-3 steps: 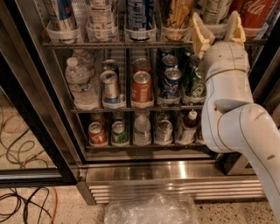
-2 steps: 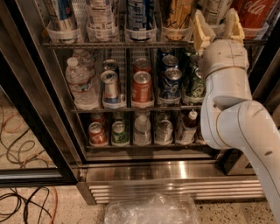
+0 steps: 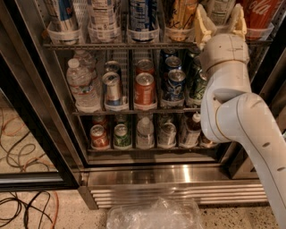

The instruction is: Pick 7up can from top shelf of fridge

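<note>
Since a second ago the gripper [image 3: 220,15] is found raised only slightly, still at the level of the top shelf's cup holders; no can or bottle is seen displaced; the 7up can [image 3: 219,6] is located in the fifth place from the left of that row, inside the fridge [image 3: 178,188], just beside the red Coca-Cola can [image 3: 261,13] on its right; its long axis is upright; the cream fingers [image 3: 202,24] are held apart, not clenched, one to each side of the can, so that the can lies directly between them and slightly beyond; whether the pads already touch its wall cannot be confirmed; the coming closure is judged to depend on the fingers being kept level across the can body, clear of the yellow can [image 3: 181,13] at the left; counted on the top row: six tall cans, of which one 7up and one Coca-Cola; one arm and one gripper are present; the lower racks are noted as holding short cans and water bottles, uncounted, several being hidden behind the arm [image 3: 228,89].
</note>
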{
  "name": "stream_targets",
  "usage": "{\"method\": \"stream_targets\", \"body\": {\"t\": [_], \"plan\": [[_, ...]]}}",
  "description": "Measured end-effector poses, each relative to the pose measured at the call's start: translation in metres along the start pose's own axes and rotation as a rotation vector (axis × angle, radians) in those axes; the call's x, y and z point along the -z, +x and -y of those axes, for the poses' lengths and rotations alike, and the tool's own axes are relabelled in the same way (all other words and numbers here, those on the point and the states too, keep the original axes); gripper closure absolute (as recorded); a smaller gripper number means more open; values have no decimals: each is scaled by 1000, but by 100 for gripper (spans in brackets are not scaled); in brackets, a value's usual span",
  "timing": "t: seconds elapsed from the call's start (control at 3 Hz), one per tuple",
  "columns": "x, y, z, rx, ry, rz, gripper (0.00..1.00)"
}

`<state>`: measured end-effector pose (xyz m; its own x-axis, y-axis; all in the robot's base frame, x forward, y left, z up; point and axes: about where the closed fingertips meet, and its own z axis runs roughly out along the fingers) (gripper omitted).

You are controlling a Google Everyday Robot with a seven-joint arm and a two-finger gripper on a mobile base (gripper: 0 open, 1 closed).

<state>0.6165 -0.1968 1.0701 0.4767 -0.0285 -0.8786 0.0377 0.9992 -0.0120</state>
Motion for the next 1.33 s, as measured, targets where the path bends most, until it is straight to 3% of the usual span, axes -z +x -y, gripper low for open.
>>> {"method": "stream_targets", "body": {"t": [0.67,1.33], "plan": [[-16,11,5,2,39,-13,38],[-26,9,6,7,42,-5,39]]}}
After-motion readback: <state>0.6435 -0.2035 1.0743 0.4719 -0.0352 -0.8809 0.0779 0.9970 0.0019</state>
